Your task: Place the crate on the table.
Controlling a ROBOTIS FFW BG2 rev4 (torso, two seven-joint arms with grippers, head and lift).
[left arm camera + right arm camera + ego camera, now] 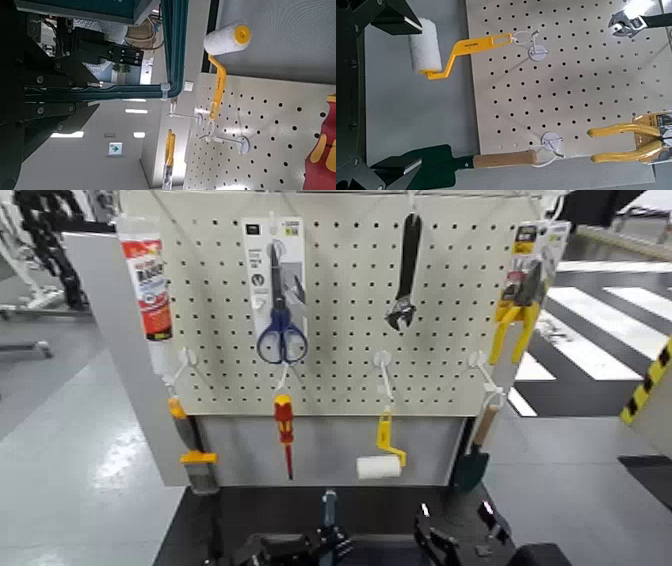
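Black angular plates with small round silvery screws; black wedge-shaped fingers with pale edges

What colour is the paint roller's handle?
Yellow-orange; the handle shows best in the right wrist view.

"What's the tabletop like?"
"Glossy and black, smooth."
"And the pegboard?"
"Smooth, with a slight sheen."
"The trowel's handle?"
"Wood."
"The wrench?"
"Shiny metal head."
"The roller's sleeve?"
"Matt and soft-looking, on a smooth yellow plastic handle."
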